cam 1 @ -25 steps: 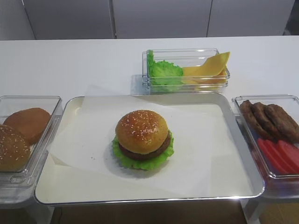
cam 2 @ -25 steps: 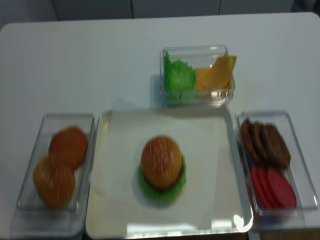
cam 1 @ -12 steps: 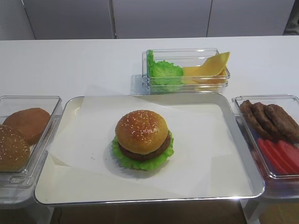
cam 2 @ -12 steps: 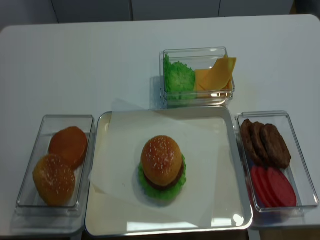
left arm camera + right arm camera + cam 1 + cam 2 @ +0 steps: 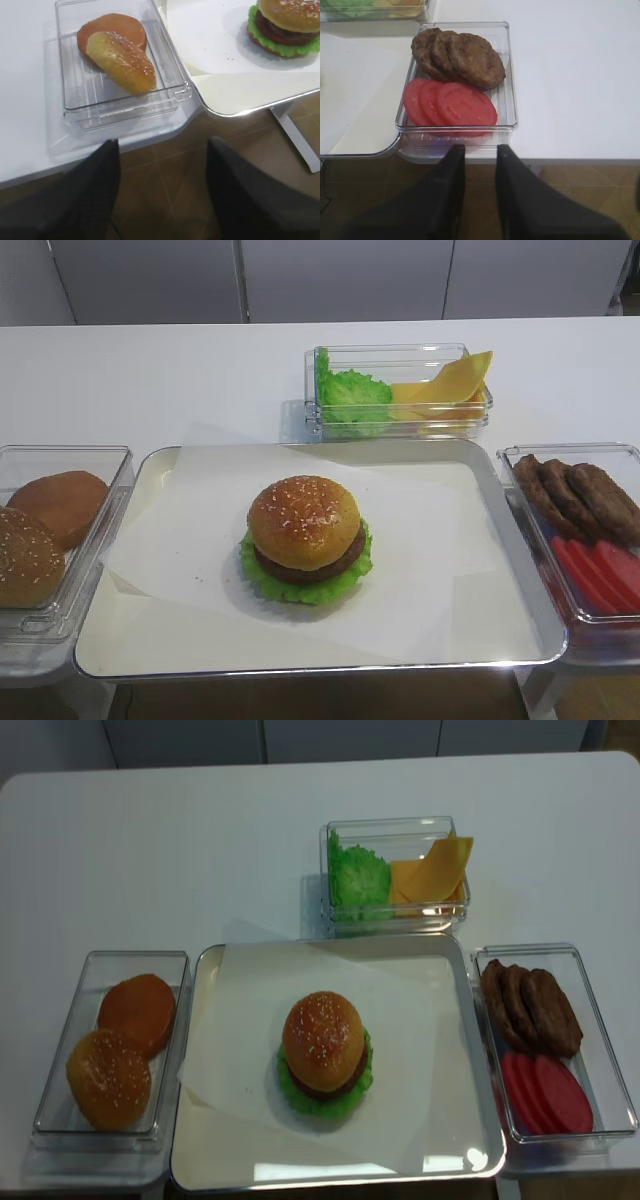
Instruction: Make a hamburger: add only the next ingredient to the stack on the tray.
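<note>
The hamburger stack (image 5: 305,540) stands in the middle of the paper-lined metal tray (image 5: 300,671). A sesame-seeded bun top (image 5: 303,518) sits on the dark patty (image 5: 312,569), with frilly green lettuce (image 5: 300,589) under it. No gripper shows in either high view. In the left wrist view my left gripper (image 5: 163,143) hangs open and empty below the table edge, in front of the bun box (image 5: 75,107); the stack (image 5: 287,22) is at top right. In the right wrist view my right gripper (image 5: 480,148) is partly open and empty, just before the patty and tomato box (image 5: 507,95).
A clear box on the left holds a smooth brown bun (image 5: 62,502) and a second sesame bun (image 5: 22,558). The back box (image 5: 400,352) holds lettuce and cheese. The right box holds loose patties (image 5: 575,495) and tomato slices (image 5: 600,570).
</note>
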`<state>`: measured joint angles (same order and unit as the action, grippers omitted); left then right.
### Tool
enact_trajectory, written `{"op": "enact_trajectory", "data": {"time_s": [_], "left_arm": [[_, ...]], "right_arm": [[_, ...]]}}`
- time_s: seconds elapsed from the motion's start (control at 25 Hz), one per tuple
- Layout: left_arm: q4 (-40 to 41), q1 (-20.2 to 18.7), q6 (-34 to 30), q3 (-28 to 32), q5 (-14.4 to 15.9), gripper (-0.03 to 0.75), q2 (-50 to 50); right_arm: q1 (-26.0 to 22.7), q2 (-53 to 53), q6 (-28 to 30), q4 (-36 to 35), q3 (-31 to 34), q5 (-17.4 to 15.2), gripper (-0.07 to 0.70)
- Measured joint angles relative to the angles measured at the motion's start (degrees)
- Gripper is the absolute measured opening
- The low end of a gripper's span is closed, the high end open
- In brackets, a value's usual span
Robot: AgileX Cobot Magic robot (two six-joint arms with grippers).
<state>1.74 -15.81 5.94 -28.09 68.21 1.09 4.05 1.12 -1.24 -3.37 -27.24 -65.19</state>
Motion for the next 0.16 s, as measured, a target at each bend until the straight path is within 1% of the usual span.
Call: {"op": "enact_trajectory", "data": {"time_s": [0.08, 0.16], "left_arm": [[0.0, 1.1, 0.0, 0.0, -0.1, 0.407, 0.0], [0.0, 3.5, 0.0, 0.0, -0.1, 0.405, 0.0]], "right_arm": [[0.0, 0.0, 0.0, 0.0, 0.0, 0.0, 0.179], [0.0, 0.0, 0.0, 0.0, 0.0, 0.0, 0.179]]}}
